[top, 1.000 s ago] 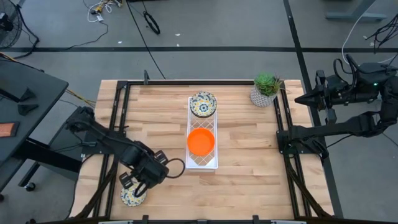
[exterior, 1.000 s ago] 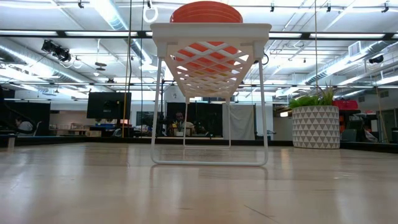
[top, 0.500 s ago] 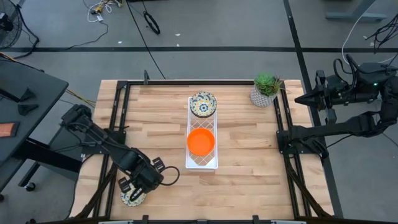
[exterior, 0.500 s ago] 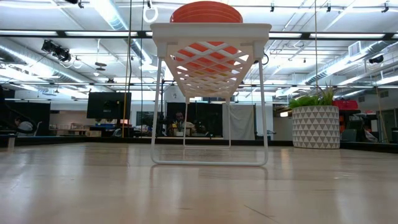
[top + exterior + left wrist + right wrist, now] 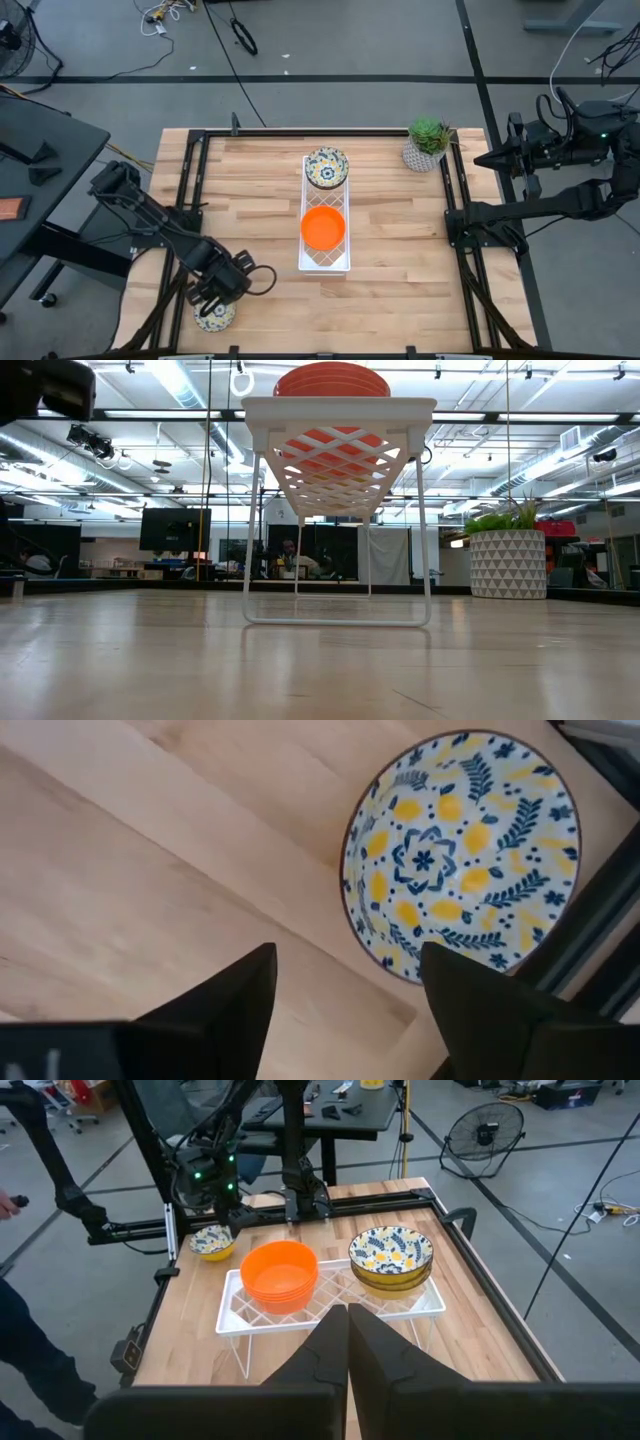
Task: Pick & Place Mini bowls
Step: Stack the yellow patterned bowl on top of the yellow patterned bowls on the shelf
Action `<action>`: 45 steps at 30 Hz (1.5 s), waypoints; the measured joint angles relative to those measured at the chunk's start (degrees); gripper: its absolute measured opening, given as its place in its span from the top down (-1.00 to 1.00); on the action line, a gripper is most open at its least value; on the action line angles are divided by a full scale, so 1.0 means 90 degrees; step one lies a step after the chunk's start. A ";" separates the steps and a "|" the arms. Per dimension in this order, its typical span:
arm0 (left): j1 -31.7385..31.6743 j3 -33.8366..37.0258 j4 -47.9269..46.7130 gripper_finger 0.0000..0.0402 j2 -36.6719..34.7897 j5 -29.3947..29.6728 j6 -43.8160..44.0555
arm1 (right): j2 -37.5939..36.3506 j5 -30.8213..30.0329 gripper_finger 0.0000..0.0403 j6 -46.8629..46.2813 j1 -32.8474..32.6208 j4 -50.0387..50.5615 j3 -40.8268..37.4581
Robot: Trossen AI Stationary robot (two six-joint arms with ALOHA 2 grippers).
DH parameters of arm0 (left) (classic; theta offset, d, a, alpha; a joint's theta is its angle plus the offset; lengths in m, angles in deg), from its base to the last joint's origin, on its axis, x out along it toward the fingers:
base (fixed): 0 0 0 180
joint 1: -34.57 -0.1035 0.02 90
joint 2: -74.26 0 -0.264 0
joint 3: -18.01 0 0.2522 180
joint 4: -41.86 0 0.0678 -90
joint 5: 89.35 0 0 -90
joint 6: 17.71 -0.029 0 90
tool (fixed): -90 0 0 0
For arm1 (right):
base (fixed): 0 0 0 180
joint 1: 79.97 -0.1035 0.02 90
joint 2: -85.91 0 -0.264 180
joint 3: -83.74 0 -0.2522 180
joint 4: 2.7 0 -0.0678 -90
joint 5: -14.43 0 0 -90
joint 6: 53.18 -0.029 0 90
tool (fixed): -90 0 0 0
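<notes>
1. The wooden table (image 5: 400,230) fills the middle of the high view, with a dark frame round its edges.
2. The right arm waits off the table's right side; the right gripper (image 5: 347,1323) has its fingers pressed together and holds nothing.
3. The left arm reaches across the table's near left corner. The left gripper (image 5: 214,296) hangs there with its fingers spread wide, just beside a patterned bowl and gripping nothing; in the left wrist view the two dark fingers (image 5: 235,995) frame bare wood beside the bowl.
4. A white wire rack (image 5: 325,262) stands at the table's centre, raised on thin legs.
5. A potted plant (image 5: 427,143) in a white patterned pot sits near the far right corner.
6. A stack of orange bowls (image 5: 322,227) rests in the near part of the rack.
7. A stack of patterned bowls (image 5: 326,167), white with blue and yellow flowers, sits in the rack's far end.
8. A single patterned bowl (image 5: 214,316) lies upright on the table at the near left corner, close to the frame.
</notes>
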 joint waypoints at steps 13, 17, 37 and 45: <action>0.0408 0.0679 0.1060 -0.19 -0.0008 0.0026 -0.0146 | 0.0002 0.0000 0.94 0.0000 0.0000 -0.0002 0.0000; 0.0557 0.0868 0.1120 -0.19 -0.0007 0.0355 -0.0562 | 0.0001 0.0000 0.94 0.0000 0.0000 -0.0001 0.0000; 0.0586 0.1137 0.1409 -0.19 0.0000 0.0403 0.1329 | 0.0002 0.0001 0.94 0.0000 0.0000 -0.0001 0.0000; 0.0494 0.1332 0.1813 -0.19 0.0000 0.0387 0.2374 | 0.0002 -0.0001 0.94 0.0000 0.0000 -0.0001 0.0000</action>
